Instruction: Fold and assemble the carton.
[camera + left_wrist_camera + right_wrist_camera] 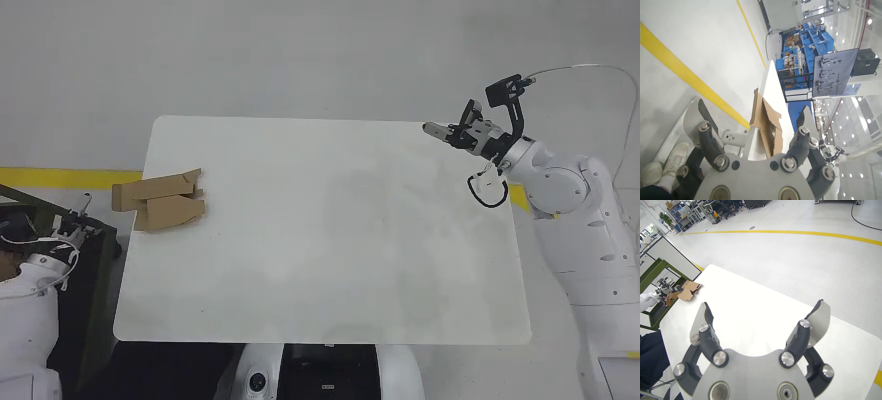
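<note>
Brown corrugated-cardboard carton, flaps loose, lies on the white rectangular table at the edge just ahead of the left gripper. That gripper is released and not touching it. Right gripper, fingers spread and empty, hangs over the opposite far corner, carton well apart.

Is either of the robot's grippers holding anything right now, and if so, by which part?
Nothing is held. The left gripper and the right gripper are both open and empty; the carton lies untouched on the table.
</note>
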Action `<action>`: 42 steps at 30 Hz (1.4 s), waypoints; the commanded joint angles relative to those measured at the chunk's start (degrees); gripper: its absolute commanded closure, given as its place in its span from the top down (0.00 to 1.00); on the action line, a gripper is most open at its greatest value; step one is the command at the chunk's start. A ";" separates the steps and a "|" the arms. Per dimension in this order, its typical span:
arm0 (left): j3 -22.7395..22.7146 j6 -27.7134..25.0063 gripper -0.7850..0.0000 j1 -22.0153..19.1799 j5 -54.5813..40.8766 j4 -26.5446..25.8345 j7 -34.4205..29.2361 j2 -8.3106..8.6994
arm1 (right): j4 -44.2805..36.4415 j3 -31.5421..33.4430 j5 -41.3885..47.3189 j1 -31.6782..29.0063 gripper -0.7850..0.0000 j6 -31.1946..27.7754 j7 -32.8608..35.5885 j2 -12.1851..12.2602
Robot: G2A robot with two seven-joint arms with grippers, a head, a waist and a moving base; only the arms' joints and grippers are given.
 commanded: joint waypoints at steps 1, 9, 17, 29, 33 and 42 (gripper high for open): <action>0.88 -0.24 1.00 -0.84 1.40 0.79 0.54 -0.19 | 0.00 0.00 0.00 0.00 1.00 0.00 0.00 0.00; 4.05 -0.76 1.00 -5.03 4.02 3.61 2.65 -1.49 | 0.00 0.00 0.00 0.00 1.00 0.00 0.00 0.00; 5.44 -1.41 0.98 -7.82 4.61 6.15 1.97 -2.06 | 0.00 0.00 0.00 0.00 1.00 0.00 0.00 0.00; 6.38 -1.23 0.53 -9.89 4.17 8.01 -0.41 -2.43 | 0.00 0.00 0.00 0.00 1.00 0.00 0.00 0.00; 6.35 -1.08 0.43 -9.98 3.34 8.37 -1.72 -2.47 | 0.00 0.00 0.00 0.00 1.00 0.00 0.00 0.00; 4.58 -0.16 0.00 -10.09 -1.76 8.84 -5.85 -2.08 | 0.00 0.00 0.00 0.00 1.00 0.00 0.00 0.00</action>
